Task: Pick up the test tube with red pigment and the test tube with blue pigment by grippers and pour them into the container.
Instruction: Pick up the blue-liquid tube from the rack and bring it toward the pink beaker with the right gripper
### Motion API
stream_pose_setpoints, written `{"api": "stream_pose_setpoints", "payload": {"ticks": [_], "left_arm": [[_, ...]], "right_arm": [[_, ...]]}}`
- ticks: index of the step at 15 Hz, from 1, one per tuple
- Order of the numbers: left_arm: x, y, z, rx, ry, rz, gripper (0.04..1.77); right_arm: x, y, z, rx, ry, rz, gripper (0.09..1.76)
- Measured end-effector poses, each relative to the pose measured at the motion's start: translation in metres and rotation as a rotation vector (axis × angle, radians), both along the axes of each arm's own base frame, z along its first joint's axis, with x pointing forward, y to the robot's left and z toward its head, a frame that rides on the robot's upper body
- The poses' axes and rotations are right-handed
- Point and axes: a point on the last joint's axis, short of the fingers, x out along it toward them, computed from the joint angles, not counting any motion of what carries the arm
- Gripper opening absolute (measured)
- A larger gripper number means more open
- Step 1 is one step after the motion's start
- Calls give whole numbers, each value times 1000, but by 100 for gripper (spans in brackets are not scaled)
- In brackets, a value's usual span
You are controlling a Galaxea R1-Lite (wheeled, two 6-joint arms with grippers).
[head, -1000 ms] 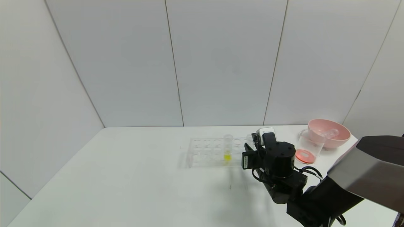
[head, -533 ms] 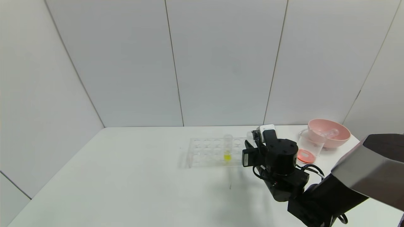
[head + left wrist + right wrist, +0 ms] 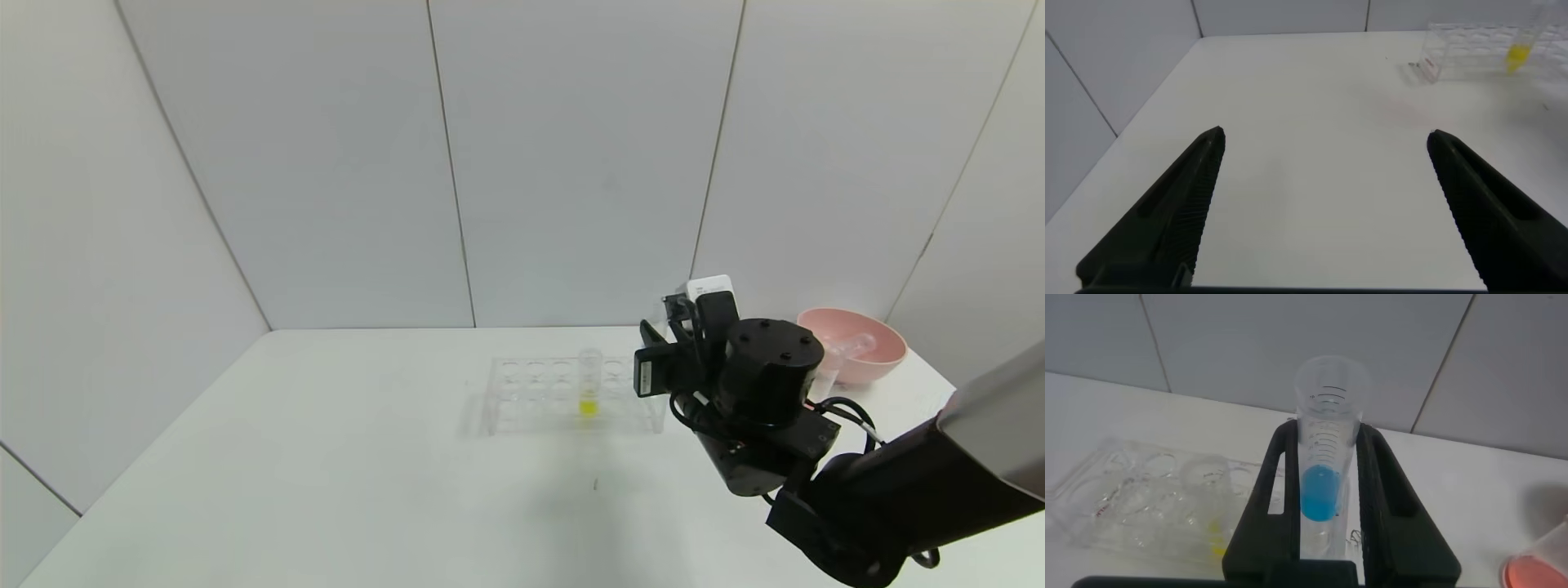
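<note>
My right gripper (image 3: 1328,434) is shut on the test tube with blue pigment (image 3: 1323,486) and holds it upright, raised above the clear tube rack (image 3: 1143,498). In the head view the right gripper (image 3: 665,367) hangs over the rack's right end (image 3: 522,400), and its body hides the tube. The container (image 3: 1545,563), a clear beaker with orange-red liquid in its bottom, shows at the edge of the right wrist view; in the head view the arm covers it. No tube holding red liquid is in view. My left gripper (image 3: 1324,136) is open and empty over bare table.
A yellow-liquid tube (image 3: 589,384) stands in the rack. A pink bowl (image 3: 878,359) at the back right holds a clear empty tube (image 3: 853,345). The white table (image 3: 326,457) is bounded by wall panels behind and on both sides.
My right arm has risen, lifting the blue tube up from the rack. It now covers the beaker in the head view.
</note>
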Motion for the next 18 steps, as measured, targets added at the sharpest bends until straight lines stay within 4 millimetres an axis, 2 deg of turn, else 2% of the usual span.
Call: {"api": "stream_pose_setpoints", "payload": {"ticks": [11, 14, 18], "left_arm": [[0, 0, 0, 0, 0, 0, 176], [0, 0, 0, 0, 0, 0, 176], [0, 0, 0, 0, 0, 0, 176]], "right_arm": [[-6, -4, 10, 9, -13, 16, 48], [-13, -18, 17, -4, 9, 57, 48], [-35, -52, 26, -20, 75, 158, 48]]}}
